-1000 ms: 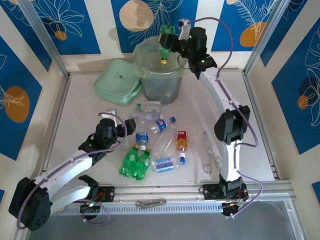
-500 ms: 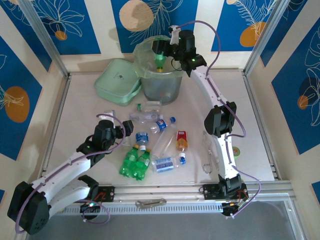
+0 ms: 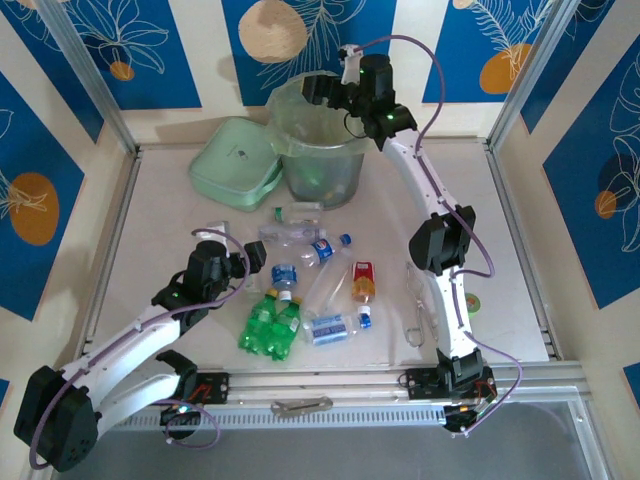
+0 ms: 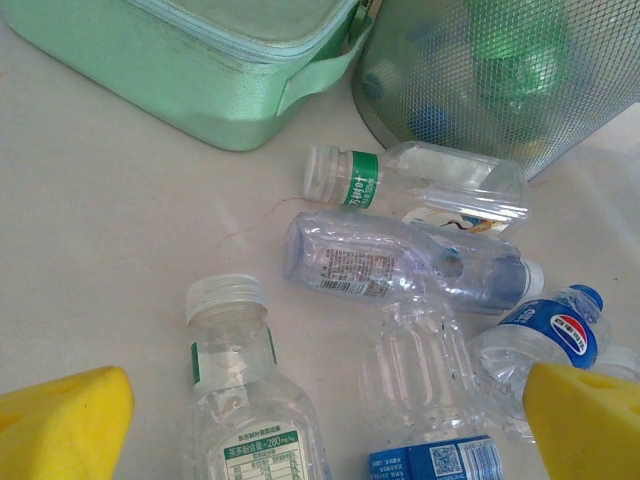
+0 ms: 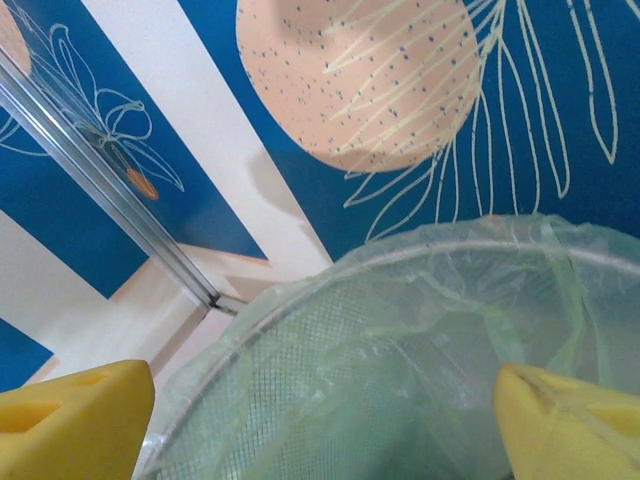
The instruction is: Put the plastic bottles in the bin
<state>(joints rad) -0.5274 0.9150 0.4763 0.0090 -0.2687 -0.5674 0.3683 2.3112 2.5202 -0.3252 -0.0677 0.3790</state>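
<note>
Fingers (image 5: 70,410) of the right gripper (image 3: 318,88) hung spread and empty over the bin (image 3: 290,150), green bottle gone, so that drop looked done; left gripper (image 3: 256,258) gaped over remaining bottles (image 3: 300,235).

Robot test cell, aluminium frame (image 3: 350,379), patterned walls (image 3: 150,50)

Top view: bright, even, diffuse light from overhead, with soft, faint shadows on the table (image 3: 520,260) and no harsh glare. Left wrist view: sharp mid-frame, w/ small white highlights on the clear bottles (image 4: 400,262); left fingertips (image 4: 60,425) blurred at the btm corners. Right wrist view: well lit, soft sheen on the bin (image 5: 400,370) liner; right fingertips (image 5: 70,415) out of focus.
</note>
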